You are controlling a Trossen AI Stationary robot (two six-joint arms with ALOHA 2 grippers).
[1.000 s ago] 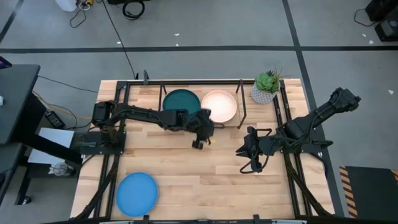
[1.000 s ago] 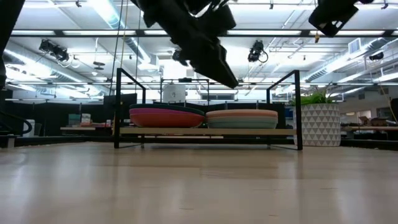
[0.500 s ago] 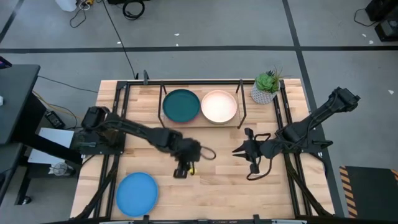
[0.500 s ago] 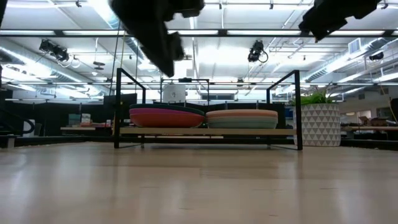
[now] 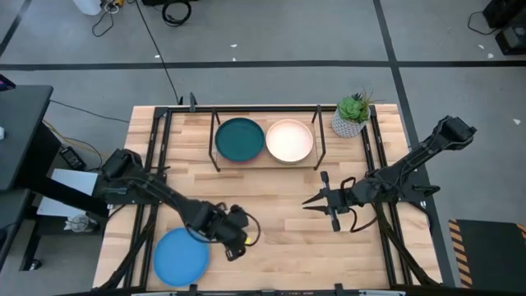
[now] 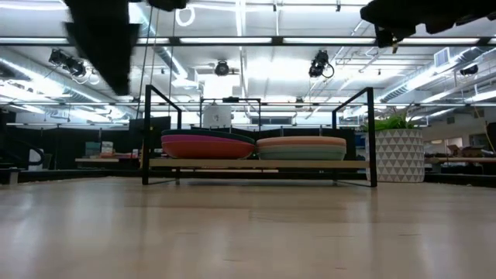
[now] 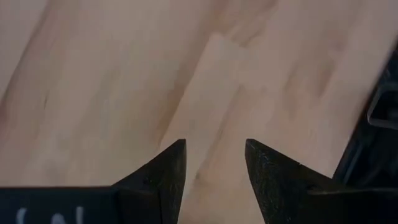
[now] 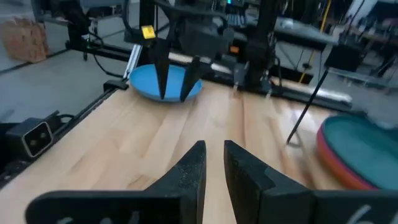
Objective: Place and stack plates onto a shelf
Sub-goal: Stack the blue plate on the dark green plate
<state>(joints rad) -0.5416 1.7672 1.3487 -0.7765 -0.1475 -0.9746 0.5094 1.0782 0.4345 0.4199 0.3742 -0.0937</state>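
The blue plate [image 5: 181, 255] lies flat on the table near its near-left corner, also seen in the right wrist view [image 8: 144, 81]. My left gripper [image 5: 234, 243] [image 7: 214, 149] hovers just right of that plate, fingers open and pointing down, holding nothing. On the shelf [image 5: 267, 163] [image 6: 260, 163] sit two stacks: dark teal plate [image 5: 240, 138] on top at left, cream-peach plate [image 5: 289, 140] on top at right. My right gripper [image 5: 312, 201] [image 8: 214, 152] waits right of centre, its fingers a narrow gap apart, empty.
A potted plant [image 5: 352, 115] [image 6: 399, 151] stands at the shelf's right end. Black rails [image 5: 152, 214] run along the table's left and right sides. Bare wood [image 5: 279, 214] lies between the shelf and the near edge.
My left gripper has swung from just in front of the shelf toward the table's near-left, ending beside the blue plate. My right gripper has shifted a little toward the table's left. The plates have stayed put.
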